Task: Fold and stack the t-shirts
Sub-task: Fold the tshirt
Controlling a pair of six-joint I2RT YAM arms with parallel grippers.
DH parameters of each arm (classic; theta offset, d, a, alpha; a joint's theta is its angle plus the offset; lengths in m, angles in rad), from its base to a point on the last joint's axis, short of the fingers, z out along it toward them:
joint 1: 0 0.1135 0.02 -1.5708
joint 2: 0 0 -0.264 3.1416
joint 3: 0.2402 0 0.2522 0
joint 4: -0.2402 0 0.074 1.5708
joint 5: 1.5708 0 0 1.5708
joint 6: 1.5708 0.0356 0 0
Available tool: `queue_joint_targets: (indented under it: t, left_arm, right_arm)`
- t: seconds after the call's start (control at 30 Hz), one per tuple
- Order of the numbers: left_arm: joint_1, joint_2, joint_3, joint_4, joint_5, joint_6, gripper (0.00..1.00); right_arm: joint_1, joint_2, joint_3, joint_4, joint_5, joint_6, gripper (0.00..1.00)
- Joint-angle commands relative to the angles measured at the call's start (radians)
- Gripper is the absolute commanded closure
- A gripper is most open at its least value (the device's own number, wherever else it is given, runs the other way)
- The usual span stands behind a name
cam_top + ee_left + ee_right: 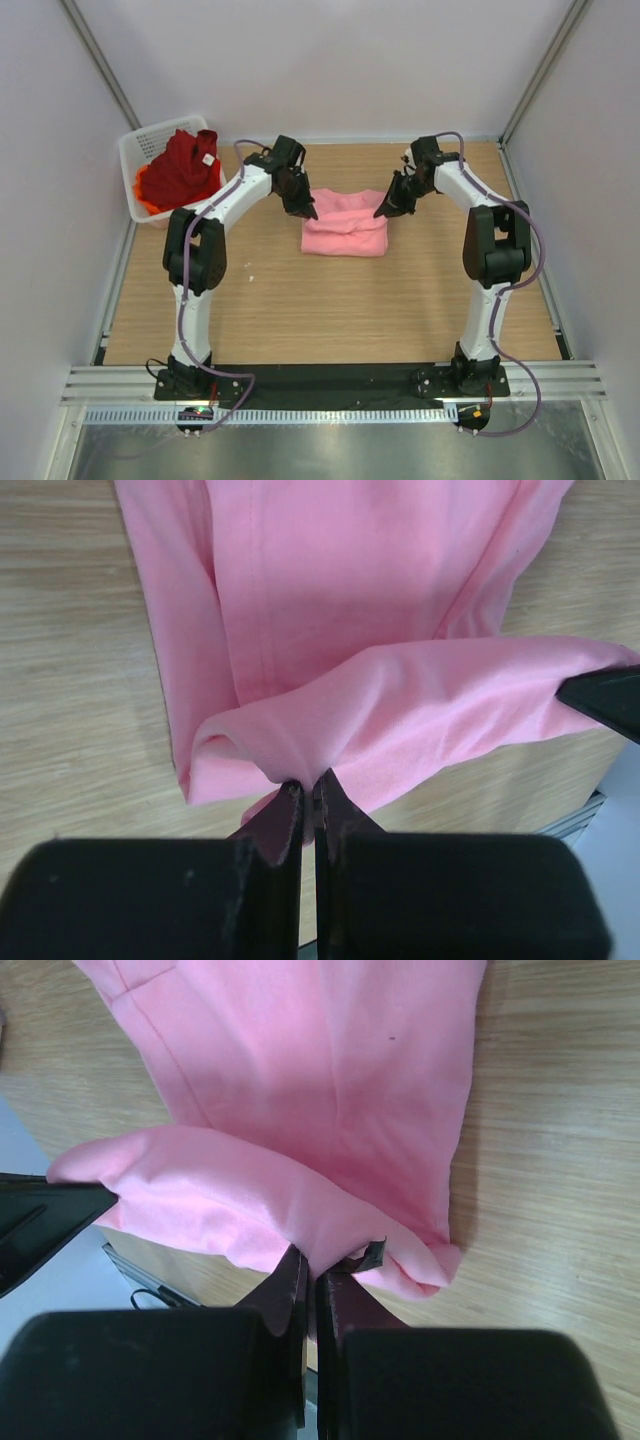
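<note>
Since the pink shirt (345, 232) is soft, light cloth that sags and wrinkles easily, I judge it best held at the corners of an edge. It lies half folded on the bench (300, 310), with the near edge lifted. The left gripper (306, 210) and right gripper (384, 210) each pinch this edge tightly. The red shirt (182, 168) and orange shirt (146, 197) lie in the basket (138, 143).

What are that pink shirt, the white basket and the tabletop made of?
Pink t-shirt: soft matte knit cloth, probably cotton; it drapes and creases, with stitched seams. White basket: likely rigid plastic, with open mesh walls. Tabletop: matte wood grain; solid wood or laminate, cannot tell.
</note>
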Motion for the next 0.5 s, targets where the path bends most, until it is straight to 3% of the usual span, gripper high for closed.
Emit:
queue_joint_targets:
  t: [0.0, 0.47]
  left_arm:
    - [0.014, 0.012, 0.042, 0.048, 0.013, 0.002, 1.00]
    - [0.058, 0.136, 0.154, 0.084, 0.035, -0.039, 1.00]
  right_arm:
    - [-0.004, 0.030, 0.061, 0.016, -0.035, -0.007, 0.99]
    - [-0.004, 0.215, 0.250, 0.001, -0.053, 0.028, 0.99]
